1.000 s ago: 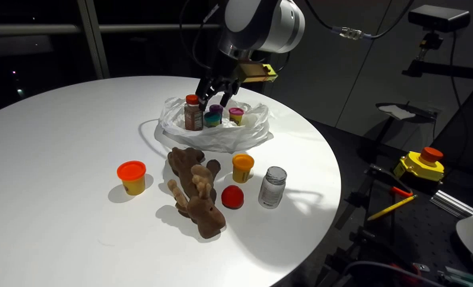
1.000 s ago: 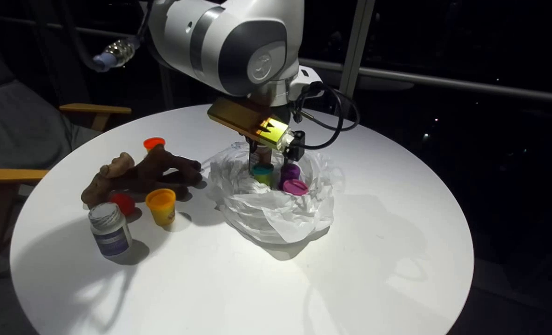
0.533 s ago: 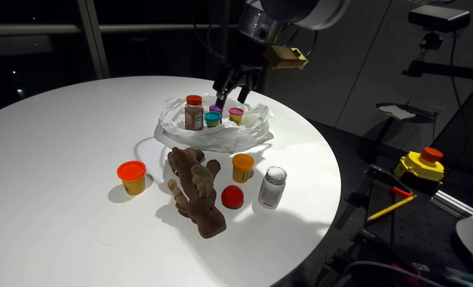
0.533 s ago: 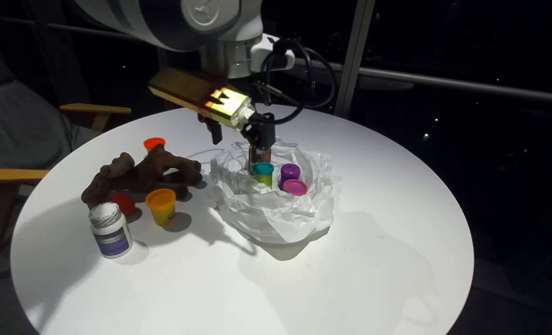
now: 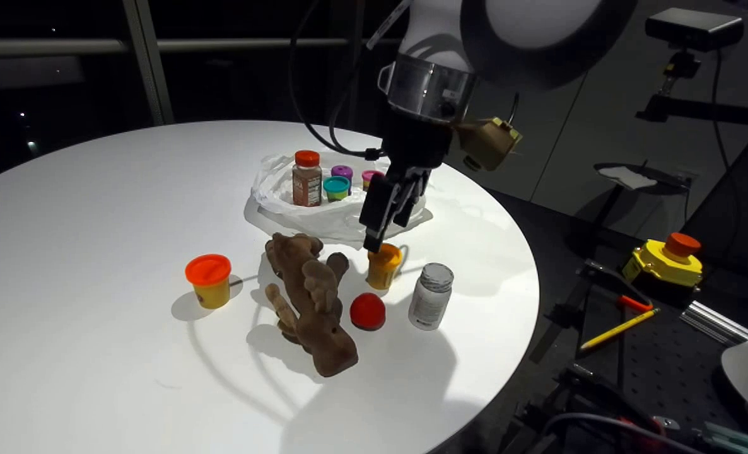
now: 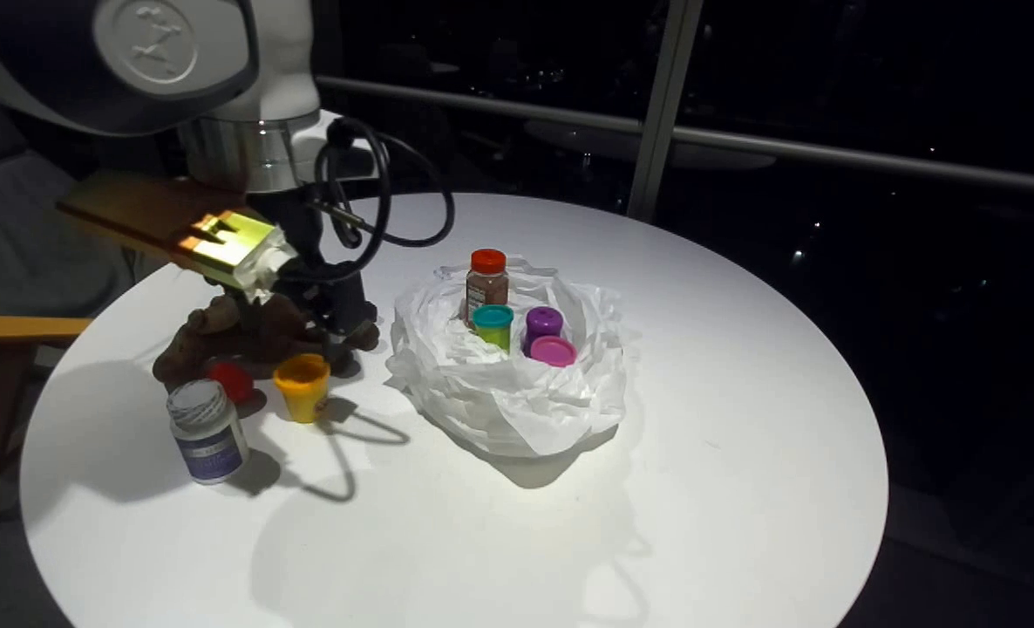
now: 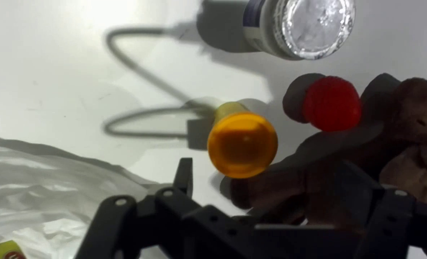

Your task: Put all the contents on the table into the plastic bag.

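Note:
My gripper (image 5: 388,232) is open and empty beside and above the orange cup (image 5: 383,274); in the wrist view this cup (image 7: 242,144) lies ahead, between the spread fingers (image 7: 271,176). The brown plush (image 5: 304,296), red ball (image 5: 368,311), grey-white bottle (image 5: 431,299) and red-lidded yellow cup (image 5: 209,280) are on the white table (image 5: 128,378). The crinkled plastic bag (image 6: 517,410) holds the red-brown bottle (image 6: 487,288), teal cup (image 6: 493,327), purple cup (image 6: 543,323) and pink-lidded cup (image 6: 554,351). The red-lidded cup is hidden in the exterior view where the arm covers it.
The bag (image 7: 48,187) lies just to the left of the gripper in the wrist view. The plush lies under the right finger there. A yellow box with a red button (image 5: 667,261) and a pencil (image 5: 620,329) are off the table.
The gripper has moved away from above the bag, over to the orange cup. It stays open. The purple cup stands in the bag, and the objects have not moved.

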Robot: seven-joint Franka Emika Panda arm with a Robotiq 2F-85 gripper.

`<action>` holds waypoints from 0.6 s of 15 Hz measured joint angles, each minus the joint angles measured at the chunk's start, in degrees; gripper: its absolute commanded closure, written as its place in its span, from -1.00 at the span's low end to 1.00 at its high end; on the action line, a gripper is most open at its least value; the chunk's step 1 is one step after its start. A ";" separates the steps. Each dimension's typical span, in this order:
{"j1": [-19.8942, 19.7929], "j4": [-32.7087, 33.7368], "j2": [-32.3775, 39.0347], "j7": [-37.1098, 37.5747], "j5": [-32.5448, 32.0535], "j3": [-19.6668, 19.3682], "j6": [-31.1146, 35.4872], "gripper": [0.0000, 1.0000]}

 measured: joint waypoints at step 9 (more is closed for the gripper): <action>18.11 2.24 6.52 25.67 -26.91 -18.17 4.59 -1.00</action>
